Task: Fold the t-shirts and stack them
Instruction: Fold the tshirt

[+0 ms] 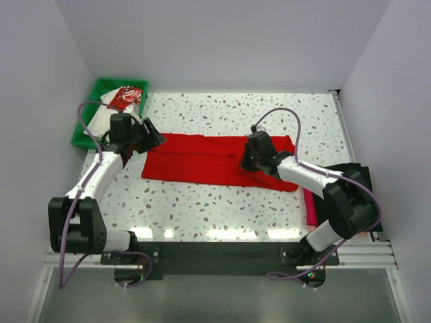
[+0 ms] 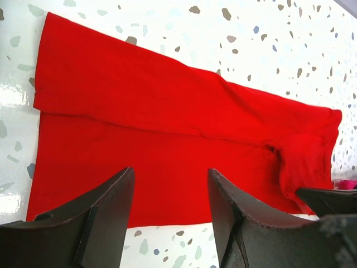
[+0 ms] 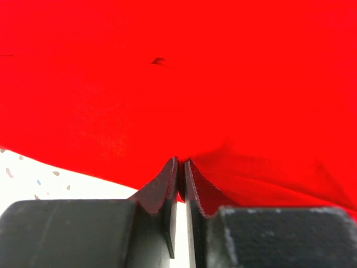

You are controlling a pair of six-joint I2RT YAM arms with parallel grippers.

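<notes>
The plain red t-shirt point(image 1: 202, 158) lies flat across the middle of the table, folded lengthwise into a long band. My right gripper point(image 1: 250, 163) is down on its right part, shut on a pinch of the red cloth point(image 3: 167, 84) at the fingertips point(image 3: 172, 170). My left gripper point(image 1: 155, 139) is open and empty, well above the shirt's left end; the left wrist view shows the red shirt point(image 2: 167, 117) between its spread fingers point(image 2: 111, 195). The white t-shirt with a red print point(image 1: 118, 102) lies in the green tray. Folded black point(image 1: 353, 173) and magenta point(image 1: 310, 208) shirts sit at the right.
The green plastic tray point(image 1: 101, 87) stands at the back left corner. The speckled white table point(image 1: 222, 208) is walled on three sides. The right arm reaches over the black and magenta stack. A bit of magenta point(image 2: 347, 184) shows in the left wrist view.
</notes>
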